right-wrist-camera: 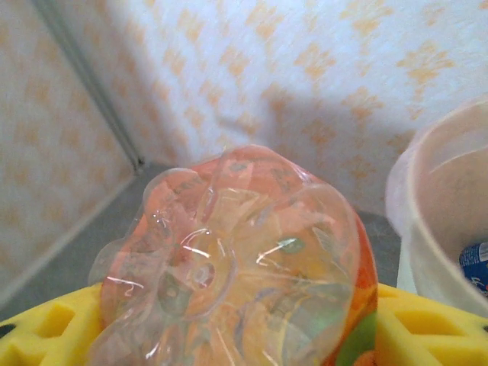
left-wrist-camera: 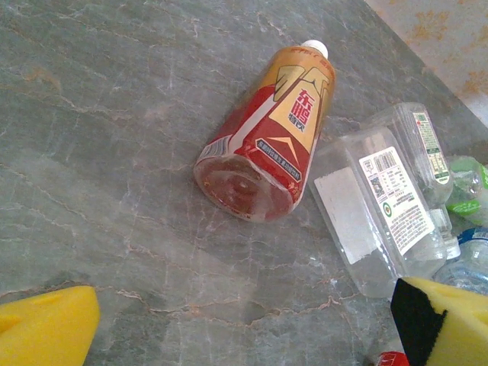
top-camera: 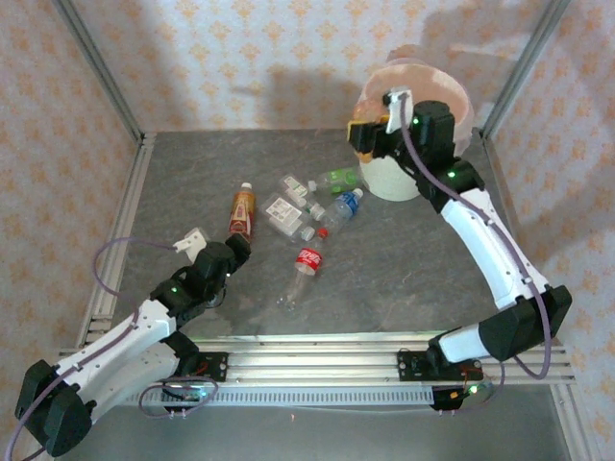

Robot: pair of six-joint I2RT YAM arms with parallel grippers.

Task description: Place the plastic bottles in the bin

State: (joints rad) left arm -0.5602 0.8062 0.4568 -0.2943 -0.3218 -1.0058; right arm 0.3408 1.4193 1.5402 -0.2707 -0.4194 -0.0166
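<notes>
right wrist view: I see the right fingers (right-wrist-camera: 431,328) pinching an orange bottle (right-wrist-camera: 236,259). Its clear ribbed base faces the lens and its long axis runs away from the camera.
bin: the bin (right-wrist-camera: 419,198) stands just right of the held bottle here, its lined rim close by. Something blue lies inside.
top external view: the right arm holds its load high at the bin's left rim, by my reading beside the mouth rather than over it.
what the drop turns on: I judge the bottle has to cross that rim to the right before I let go.
left fingers: the left fingers (left-wrist-camera: 46,328) are spread wide, low over the bench (left-wrist-camera: 114,114), gripping nothing.
red-and-gold bottle: the red-and-gold bottle (left-wrist-camera: 267,145) lies on its side just ahead of them, base toward the fingers, white cap away, long axis slanting up and right.
others: clear bottles (left-wrist-camera: 381,206) lie just to its right.
nearer arm: the left, for the red-and-gold bottle and those right beside it; the right, for the green-labelled bottle by the bin.
</notes>
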